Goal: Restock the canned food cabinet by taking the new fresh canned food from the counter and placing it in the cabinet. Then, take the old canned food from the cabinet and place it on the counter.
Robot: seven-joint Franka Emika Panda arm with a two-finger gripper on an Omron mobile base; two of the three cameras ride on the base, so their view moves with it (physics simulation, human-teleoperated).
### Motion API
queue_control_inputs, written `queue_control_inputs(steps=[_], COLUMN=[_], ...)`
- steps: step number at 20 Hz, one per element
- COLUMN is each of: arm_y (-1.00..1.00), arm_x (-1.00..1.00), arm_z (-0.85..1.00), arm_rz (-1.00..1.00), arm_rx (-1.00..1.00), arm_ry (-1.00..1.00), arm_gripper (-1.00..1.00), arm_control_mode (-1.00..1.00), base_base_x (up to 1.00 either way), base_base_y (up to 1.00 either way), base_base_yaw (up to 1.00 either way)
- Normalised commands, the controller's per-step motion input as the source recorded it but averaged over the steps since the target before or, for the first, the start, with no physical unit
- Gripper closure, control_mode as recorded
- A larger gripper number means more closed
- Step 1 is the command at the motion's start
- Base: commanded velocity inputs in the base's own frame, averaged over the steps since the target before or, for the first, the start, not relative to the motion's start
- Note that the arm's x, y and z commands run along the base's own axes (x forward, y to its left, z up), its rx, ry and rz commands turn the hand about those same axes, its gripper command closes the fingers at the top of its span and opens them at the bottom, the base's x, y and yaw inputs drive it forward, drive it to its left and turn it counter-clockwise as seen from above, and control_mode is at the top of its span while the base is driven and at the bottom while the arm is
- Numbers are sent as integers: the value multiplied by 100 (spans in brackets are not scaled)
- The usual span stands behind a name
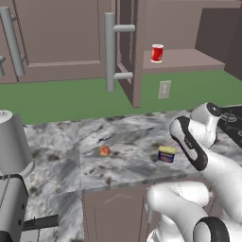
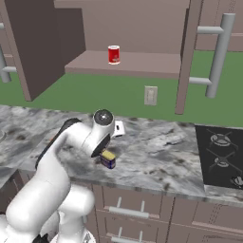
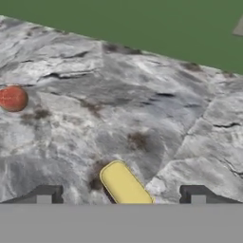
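The new fresh canned food (image 1: 157, 53) (image 2: 113, 54), a small red can, stands upright on the shelf of the open canned food cabinet (image 1: 189, 60) (image 2: 142, 64). The old canned food (image 1: 166, 154) (image 2: 108, 159) (image 3: 124, 185), a squat blue tin with a yellow top, rests on the marbled counter (image 1: 127, 134) (image 2: 161, 147) (image 3: 142, 104) near its front edge. My gripper (image 3: 121, 195) hangs just over that tin and is open. Its fingertips (image 3: 47, 194) stand wide on either side of the tin without touching it. In the base views the arm's wrist covers the fingers.
A small red-orange fruit (image 1: 104, 151) (image 3: 12, 98) lies on the counter left of the tin. The cabinet's door (image 1: 125, 47) (image 2: 189, 57) stands swung out over the counter. A black stove (image 2: 220, 156) lies to the right. A grey cylinder (image 1: 12, 146) stands at far left.
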Motion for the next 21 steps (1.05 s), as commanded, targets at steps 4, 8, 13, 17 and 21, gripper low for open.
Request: queue_control_inputs(steps=[4,8,13,17,21], arm_y=[6,6,8,-10,-15], arm_x=[-100,-100,-100,-100,-20], arm_z=[60,8,19,9,5], arm_rz=[0,0,0,-5,0], arm_rx=[-3,-10,-9,-18,-1], arm_ry=[-10,-22,-17,-35,-19], arm_gripper=[-100,-100,-100,-100,-100], arm_control_mode=[-100,-100,-100,-100,-100], base_base_x=[0,0,0,0,0], base_base_y=[0,0,0,0,0], base_base_yaw=[0,0,0,0,0])
